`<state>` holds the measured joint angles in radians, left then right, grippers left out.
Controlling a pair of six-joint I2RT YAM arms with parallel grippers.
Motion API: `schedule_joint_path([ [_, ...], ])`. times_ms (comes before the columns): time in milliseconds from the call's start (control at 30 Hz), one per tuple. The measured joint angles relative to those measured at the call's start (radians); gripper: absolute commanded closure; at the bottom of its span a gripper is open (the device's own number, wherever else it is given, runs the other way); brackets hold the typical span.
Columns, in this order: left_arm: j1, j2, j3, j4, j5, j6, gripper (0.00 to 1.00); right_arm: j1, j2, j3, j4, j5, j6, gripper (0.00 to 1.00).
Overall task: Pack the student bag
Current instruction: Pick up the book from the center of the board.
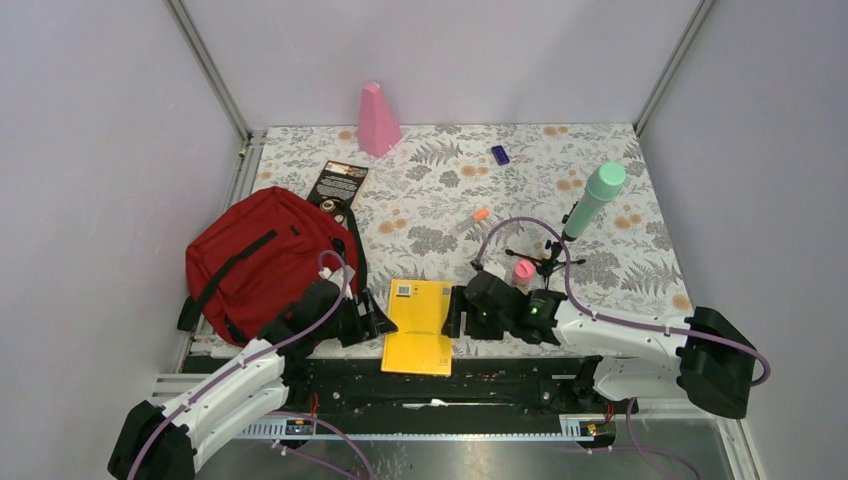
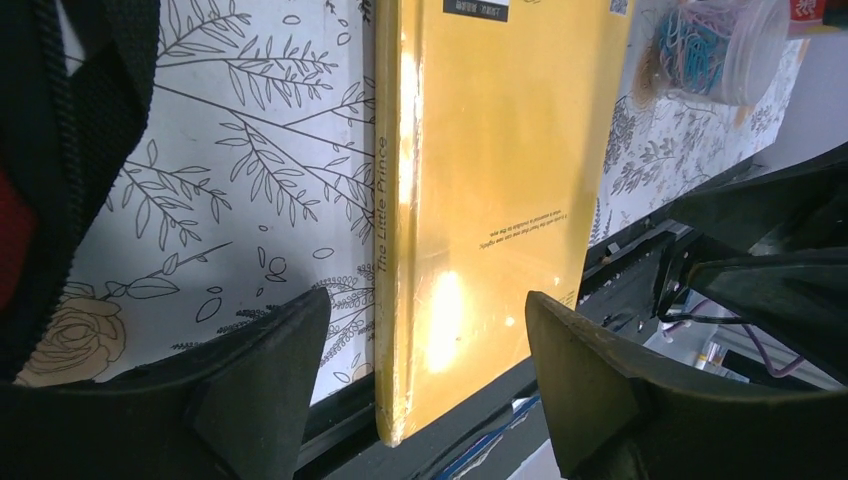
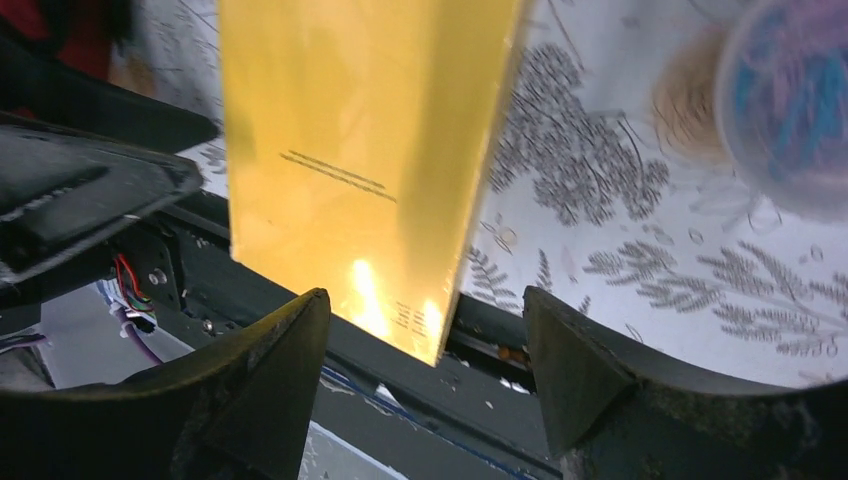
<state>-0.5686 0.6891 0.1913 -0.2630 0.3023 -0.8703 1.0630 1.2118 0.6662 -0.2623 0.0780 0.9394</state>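
Starting with the top external view: the student bag (image 1: 262, 258) lies on the left side of the floral desk (image 1: 600, 150), near its front edge, with black straps across its dark red fabric. A yellow book (image 1: 420, 325) lies flat just right of the bag, its near end overhanging the desk's front edge. The left pincer (image 1: 378, 322) sits low between bag and book, at the book's left edge. The right pincer (image 1: 452, 312) sits at the book's right edge. A pink-lidded cup (image 1: 523, 270) stands just behind the right arm. A mint-green cylinder (image 1: 597, 198) on a small tripod stands farther back. A pink cone (image 1: 378, 120) stands at the far edge, and a dark booklet (image 1: 340, 183) lies behind the bag.

Left wrist view: the left pincer (image 2: 428, 345) is spread, and both fingers (image 2: 265, 360) are clear of the book (image 2: 490, 180). The book's spine and near corner appear in the gap between them. A black strap and a red patch of the bag (image 2: 12, 245) fill the left margin. A clear cup (image 2: 715, 50) of coloured clips shows at upper right.

Right wrist view: the right pincer (image 3: 425, 340) is likewise spread and grips nothing. The book's (image 3: 360, 150) overhanging corner appears between its fingers (image 3: 270, 370). The cup (image 3: 790, 110) is blurred at upper right. A red sliver of the bag (image 3: 50, 18) shows at upper left.
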Motion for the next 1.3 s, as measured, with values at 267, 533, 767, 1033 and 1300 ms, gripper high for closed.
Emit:
schedule_joint_path([
  [267,-0.008,0.029,0.012,-0.010,0.008,0.013,0.27,0.035,-0.076,-0.133,0.037,0.008,0.171,0.27],
  [533,-0.022,0.051,0.023,-0.031,0.039,0.013,0.31,0.139,-0.010,-0.188,0.171,0.008,0.320,0.29],
  [767,-0.030,0.052,0.025,-0.043,0.046,0.009,0.32,0.149,0.044,-0.223,0.289,0.006,0.382,0.30],
  [1033,-0.040,0.044,0.025,-0.056,0.049,-0.002,0.32,0.150,0.175,-0.190,0.334,-0.051,0.396,0.29],
  [1300,-0.048,0.045,0.025,-0.059,0.060,-0.002,0.32,0.150,0.177,-0.181,0.387,-0.054,0.363,0.31],
])
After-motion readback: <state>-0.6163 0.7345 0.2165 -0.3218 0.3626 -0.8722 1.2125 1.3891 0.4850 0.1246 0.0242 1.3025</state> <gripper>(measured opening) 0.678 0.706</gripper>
